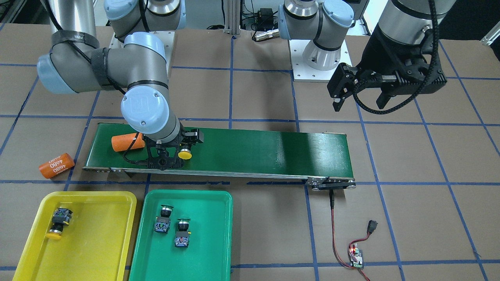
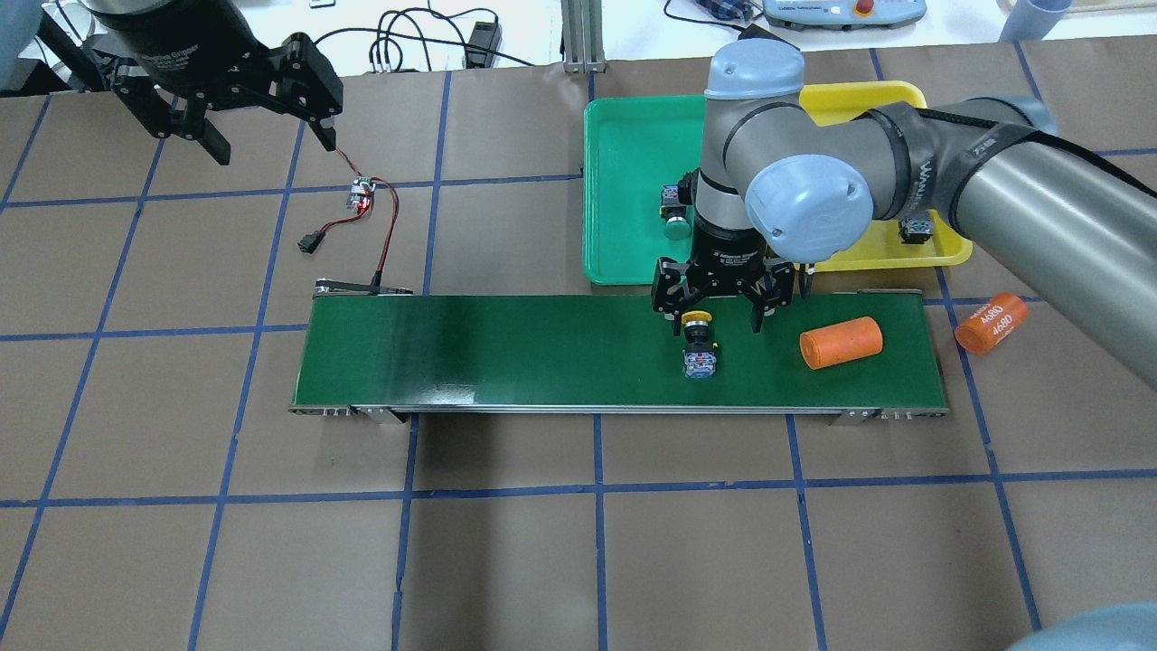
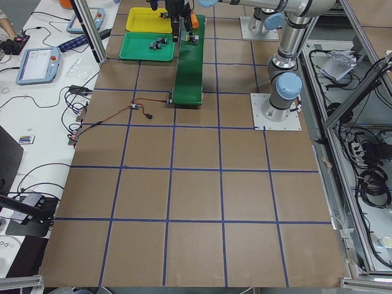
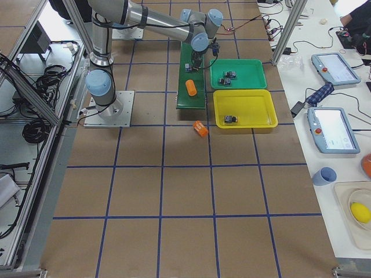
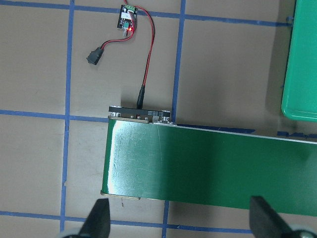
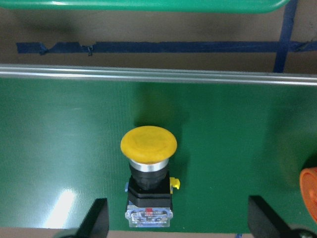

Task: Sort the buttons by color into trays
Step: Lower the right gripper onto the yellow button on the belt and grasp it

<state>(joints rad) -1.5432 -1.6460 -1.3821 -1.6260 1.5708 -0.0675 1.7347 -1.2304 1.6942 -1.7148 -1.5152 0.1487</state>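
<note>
A yellow-capped button (image 1: 184, 154) (image 2: 697, 342) (image 6: 148, 173) lies on its side on the green belt. My right gripper (image 2: 716, 318) (image 6: 178, 220) hangs open just over it, a finger on each side, not touching. In the yellow tray (image 1: 117, 199) (image 2: 859, 90) lies another yellow-capped button (image 1: 58, 222). The green tray (image 1: 226, 218) (image 2: 624, 181) holds two green-capped buttons (image 1: 163, 219) (image 1: 182, 233). My left gripper (image 1: 361, 102) (image 2: 276, 145) (image 5: 181, 223) is open and empty, high above the table off the belt's other end.
The conveyor belt (image 1: 254, 148) also carries an orange cylinder (image 1: 127, 142) (image 2: 841, 342) close beside my right gripper. A second orange cylinder (image 1: 56, 165), marked 4680, lies on the table off the belt's end. A small circuit board (image 1: 356, 255) with red wire sits near the opposite end.
</note>
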